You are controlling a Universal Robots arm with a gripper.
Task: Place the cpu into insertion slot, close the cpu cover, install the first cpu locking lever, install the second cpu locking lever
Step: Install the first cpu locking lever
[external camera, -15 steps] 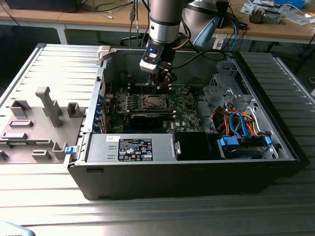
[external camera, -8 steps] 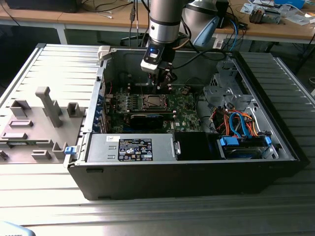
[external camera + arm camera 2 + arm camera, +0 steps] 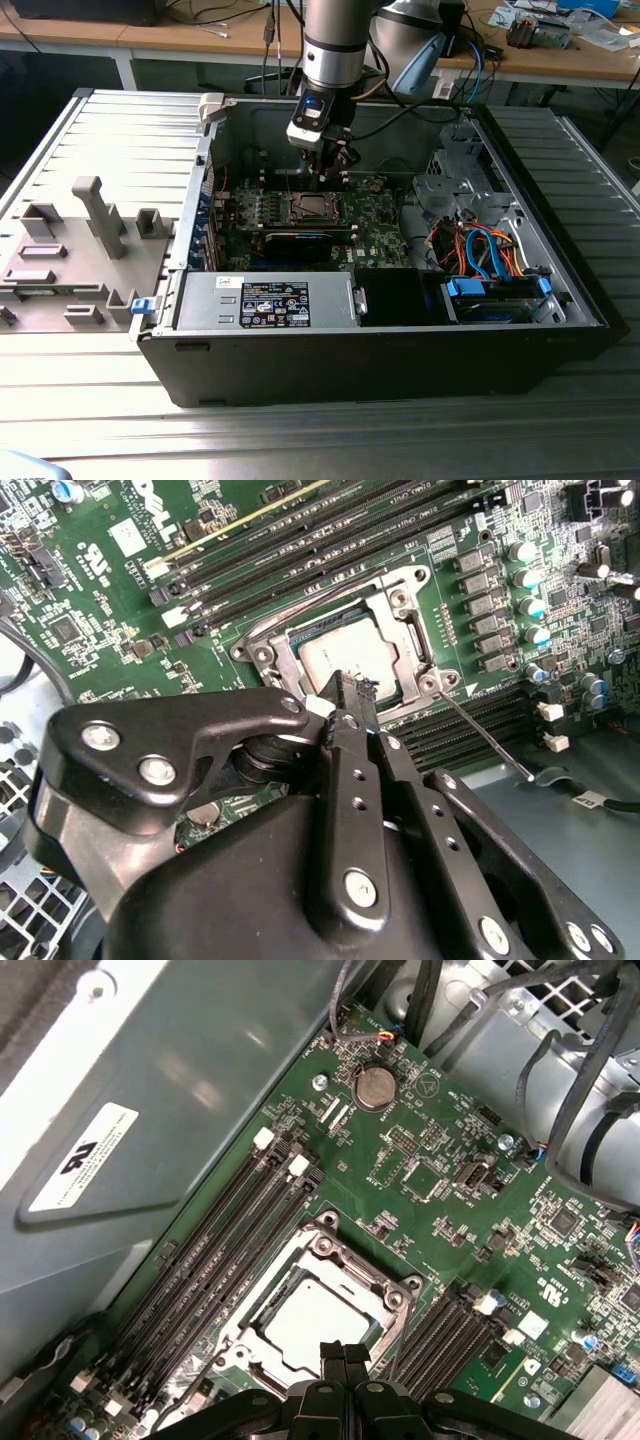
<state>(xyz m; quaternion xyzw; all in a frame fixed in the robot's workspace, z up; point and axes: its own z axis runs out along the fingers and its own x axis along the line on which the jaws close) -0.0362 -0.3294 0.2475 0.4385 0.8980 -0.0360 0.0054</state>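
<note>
Gripper (image 3: 345,1355) closed narrow, holding nothing, just over cpu (image 3: 310,1322) seated under cpu cover (image 3: 400,640). Locking lever (image 3: 485,738) unlatched: thin, stiff, springy wire; judged best taken near its tip.

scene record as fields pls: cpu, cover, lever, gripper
cpu: seated in the insertion slot, silver top up
cpu cover: lying flat, framing the cpu
lever: thin rod angled out from a socket corner
gripper: shut, tips just over the cover's edge
setting: open computer case on a ribbed metal table
</note>
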